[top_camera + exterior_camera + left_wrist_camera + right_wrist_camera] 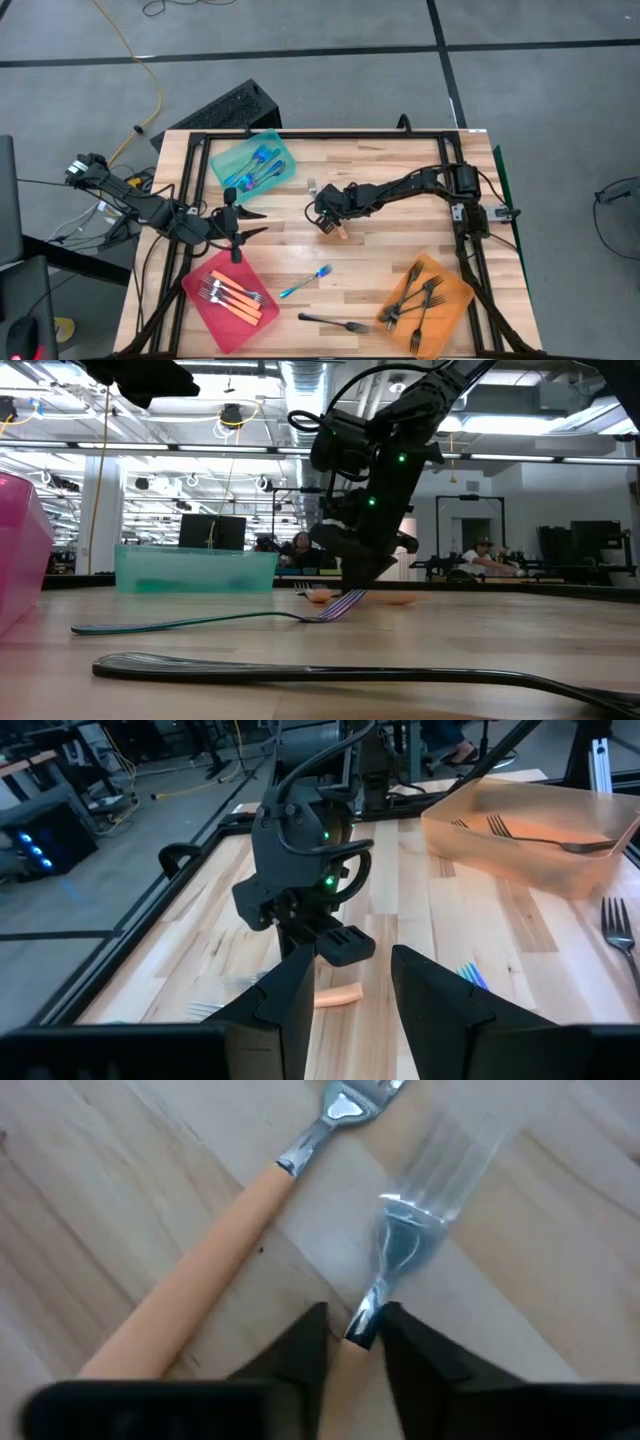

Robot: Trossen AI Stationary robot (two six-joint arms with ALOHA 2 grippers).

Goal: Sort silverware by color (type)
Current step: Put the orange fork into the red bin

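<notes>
Two orange-handled forks lie mid-table; one lies free on the wood, and my right gripper is closing on the other. My left gripper hovers open to the left of them, empty. A blue fork and a black fork lie loose nearer the front edge. Blue forks fill the teal tray, orange-handled ones the red tray, and black ones the orange tray. My right gripper is closing its two fingers on the fork at the top of the orange handle, where the metal neck joins it. The fingers slant down from above, one on each side of the fork. The tines point away, low over the wood.
The loose blue fork and black fork lie between the forks mid-table and the front edge. The trays stand at the far left, near left and near right. A black frame borders the table.
</notes>
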